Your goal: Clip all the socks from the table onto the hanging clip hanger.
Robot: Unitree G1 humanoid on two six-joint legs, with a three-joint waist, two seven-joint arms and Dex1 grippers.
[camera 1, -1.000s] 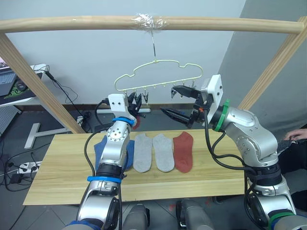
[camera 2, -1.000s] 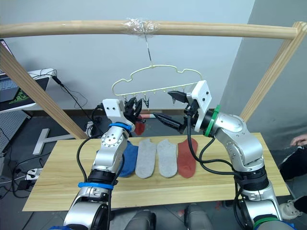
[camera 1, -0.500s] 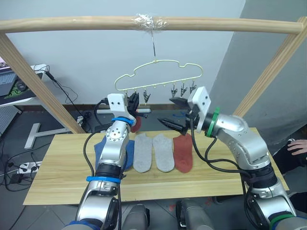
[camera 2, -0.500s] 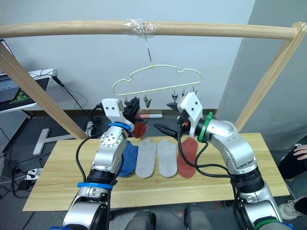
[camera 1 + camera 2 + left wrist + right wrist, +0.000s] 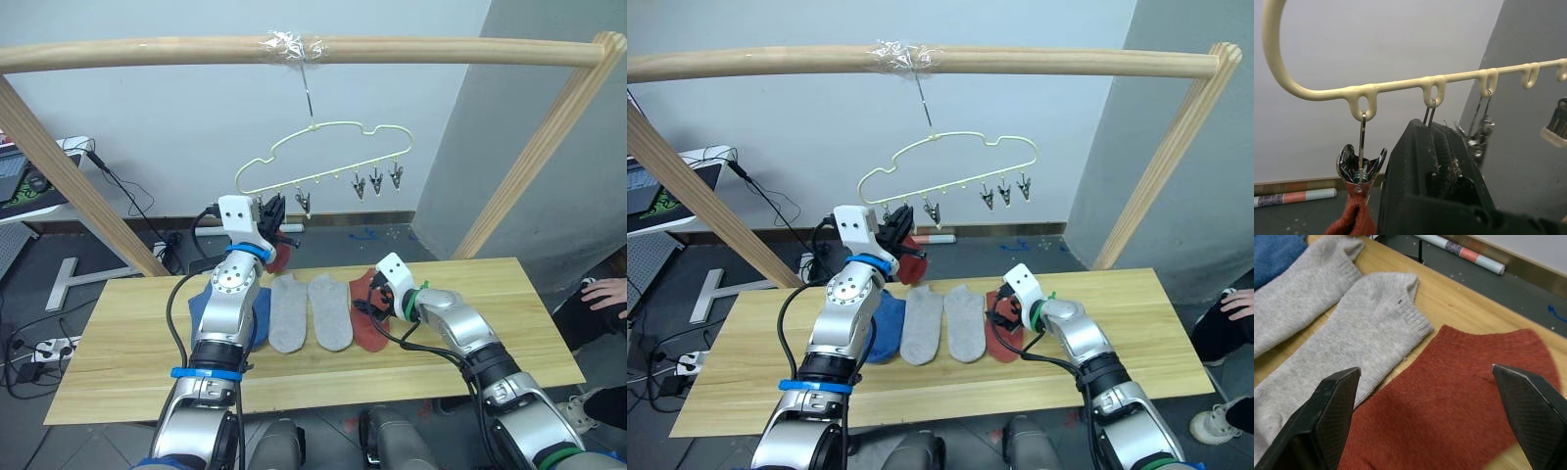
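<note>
The pale yellow-green clip hanger (image 5: 323, 147) hangs tilted from the wooden pole. One rust red sock (image 5: 1352, 223) hangs from its end clip (image 5: 1359, 169). My left gripper (image 5: 1437, 128) is up at the bar, shut where the neighbouring clip's wire runs in between its fingertips; that clip is hidden. On the table (image 5: 509, 323) lie two blue socks (image 5: 208, 308) partly behind my left arm, two light grey socks (image 5: 287, 311) (image 5: 330, 311) and a rust red sock (image 5: 1459, 396). My right gripper (image 5: 1425, 369) hovers open just above this red sock, one finger on each side.
The thick wooden pole frame (image 5: 294, 47) spans the scene, with slanted posts (image 5: 509, 166) at both sides. Three free clips (image 5: 377, 182) hang on the hanger's right part. A person's hand (image 5: 607, 291) shows at the right edge. Bare tabletop lies right of the socks.
My right gripper came down from beside the hanger's right clips to just above the red sock on the table. My left gripper stayed at the hanger.
</note>
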